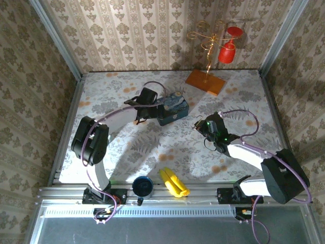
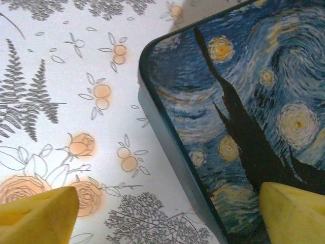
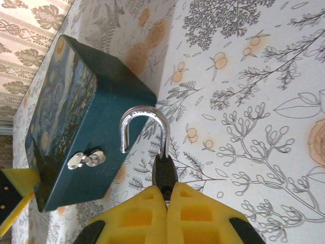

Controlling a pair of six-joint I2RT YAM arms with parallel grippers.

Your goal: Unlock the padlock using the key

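Noted a desk (image 1: 244,101) under a pale cloth (image 1: 127,152) printed with grey ferns and orange blossoms. Found damask wallpaper (image 1: 127,30) on three sides, grey metal posts (image 1: 56,38) at the back corners, and a metal rail (image 1: 203,191) along the bottom of the top view.

Logged a blue painting-printed box (image 1: 172,109) at upper centre, with a silver latch fitting (image 3: 86,159) on its dark side wall. Spotted an orange slab base (image 1: 205,82) behind it, upper right, carrying a gold wire rack (image 1: 205,35) hung with a single red goblet (image 1: 227,52). Marked a dark blue mug (image 1: 143,186) and a yellow object (image 1: 174,183) at the bottom edge, between the arm bases.

Found the left end effector (image 2: 167,223) at the box's left end, yellow fingers (image 2: 38,213) spread wide apart, one over the cloth and the other over the printed lid. Could not confirm contact with the box.

Found the right end effector (image 3: 166,190) right of centre, closed tight on the padlock (image 3: 164,173). Saw its dark body pinched between the yellow pads and its silver shackle pointing up-frame with one leg free of the body. Placed the padlock near the box's latch side, apart from the box.

Saw open cloth at the left, the centre and the far right of the desk.
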